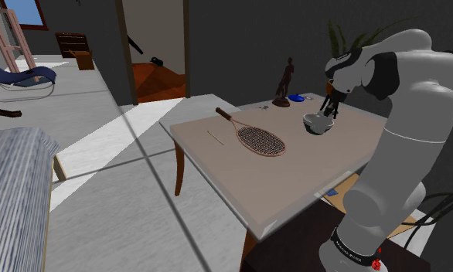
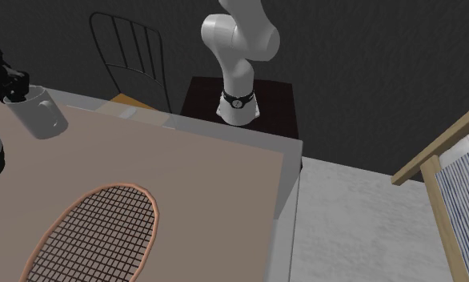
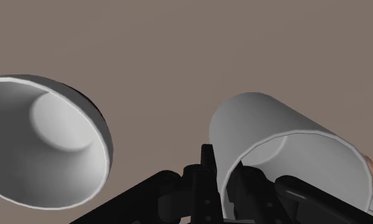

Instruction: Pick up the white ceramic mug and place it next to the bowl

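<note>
table (image 1: 294, 174) | racket (image 1: 261, 141) flat, mid-table | statuette (image 1: 284, 83) upright, far edge | blue item (image 1: 296, 97) just beside it | chair (image 2: 135, 102) by stand

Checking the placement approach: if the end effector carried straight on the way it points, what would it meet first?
Bare table, probably: the end effector, shut on the mug, points at it beside the bowl. The mug would likely touch first; height is unclear.

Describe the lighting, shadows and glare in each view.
Shoulder view: dim, a pale lit band crosses the floor to the table corner. Second exterior view: even light, no glare on the mug. Wrist view: table flat-toned, soft shading inside the bowl.
</note>
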Available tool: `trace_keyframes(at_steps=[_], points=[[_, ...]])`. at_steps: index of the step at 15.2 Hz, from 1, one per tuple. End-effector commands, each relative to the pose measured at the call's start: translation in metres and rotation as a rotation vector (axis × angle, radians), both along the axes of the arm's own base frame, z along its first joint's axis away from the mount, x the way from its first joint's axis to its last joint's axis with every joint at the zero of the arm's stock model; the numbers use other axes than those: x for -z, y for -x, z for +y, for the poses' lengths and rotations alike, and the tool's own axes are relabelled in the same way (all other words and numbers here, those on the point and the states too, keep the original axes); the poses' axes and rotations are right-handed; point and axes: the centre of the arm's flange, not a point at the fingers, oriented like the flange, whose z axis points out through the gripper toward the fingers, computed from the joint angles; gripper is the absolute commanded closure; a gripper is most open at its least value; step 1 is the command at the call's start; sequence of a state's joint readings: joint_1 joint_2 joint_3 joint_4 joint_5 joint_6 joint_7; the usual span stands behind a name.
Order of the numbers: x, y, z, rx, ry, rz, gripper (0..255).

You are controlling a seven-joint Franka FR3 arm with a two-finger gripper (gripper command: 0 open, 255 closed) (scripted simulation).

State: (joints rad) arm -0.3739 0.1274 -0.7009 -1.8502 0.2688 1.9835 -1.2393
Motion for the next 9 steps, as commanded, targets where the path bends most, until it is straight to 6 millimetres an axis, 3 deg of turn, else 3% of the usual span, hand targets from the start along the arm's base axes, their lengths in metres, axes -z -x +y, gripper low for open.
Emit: trace_keyframes(at_steps=[1, 9], points=[[0.011, 0.001, 0.0, 0.0, 0.0, 0.0, 255], [0.053, 0.001, 0.0, 0.0, 0.0, 0.0, 255]])
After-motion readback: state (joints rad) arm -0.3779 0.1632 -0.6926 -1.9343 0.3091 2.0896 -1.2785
